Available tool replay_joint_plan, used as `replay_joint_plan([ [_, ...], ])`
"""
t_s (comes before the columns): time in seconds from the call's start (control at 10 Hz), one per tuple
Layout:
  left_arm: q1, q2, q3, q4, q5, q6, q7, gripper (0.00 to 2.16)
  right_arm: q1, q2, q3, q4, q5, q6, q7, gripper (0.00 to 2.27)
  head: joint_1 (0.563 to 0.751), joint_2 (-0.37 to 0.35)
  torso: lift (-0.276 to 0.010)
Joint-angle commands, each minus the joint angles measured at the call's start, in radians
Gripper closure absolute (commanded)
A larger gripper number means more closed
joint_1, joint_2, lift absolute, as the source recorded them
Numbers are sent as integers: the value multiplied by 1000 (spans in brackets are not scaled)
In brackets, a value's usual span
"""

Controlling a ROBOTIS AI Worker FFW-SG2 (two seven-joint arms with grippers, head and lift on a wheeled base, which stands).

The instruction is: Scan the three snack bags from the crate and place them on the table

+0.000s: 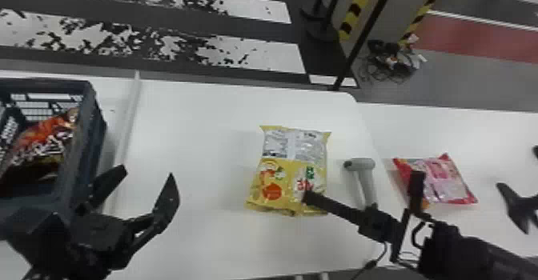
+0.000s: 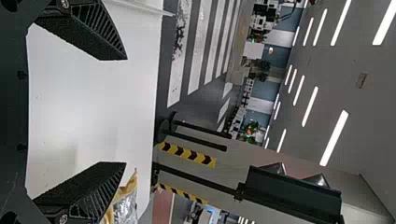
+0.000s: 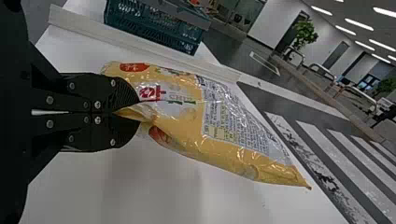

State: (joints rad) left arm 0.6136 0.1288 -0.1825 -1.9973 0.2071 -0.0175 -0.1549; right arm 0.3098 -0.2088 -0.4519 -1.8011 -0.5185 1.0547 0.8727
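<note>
Yellow snack bag (image 1: pixel 294 171), one: lies just right of centre, near edge pinched by the right gripper (image 1: pixel 310 197). Left gripper (image 1: pixel 147 172): lower left, fingers spread. Red-and-pink snack bag (image 1: pixel 440 179): right, on the table (image 1: pixel 196 139). Scanner (image 1: pixel 363 175): between the bags. Crate (image 1: pixel 89 139): left edge.
</note>
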Motion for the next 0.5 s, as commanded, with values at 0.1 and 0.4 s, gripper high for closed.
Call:
replay_joint_plan([
  [0.1,2,0,2,0,0,-2,1,66,-21,48,-151,-18,-83,-3,-4,2132,695,-256,-62],
  [0.4,-1,-3,0,9,0,-2,1,66,-89,109,-335,34,-164,-52,-121,2132,695,-334,-62],
])
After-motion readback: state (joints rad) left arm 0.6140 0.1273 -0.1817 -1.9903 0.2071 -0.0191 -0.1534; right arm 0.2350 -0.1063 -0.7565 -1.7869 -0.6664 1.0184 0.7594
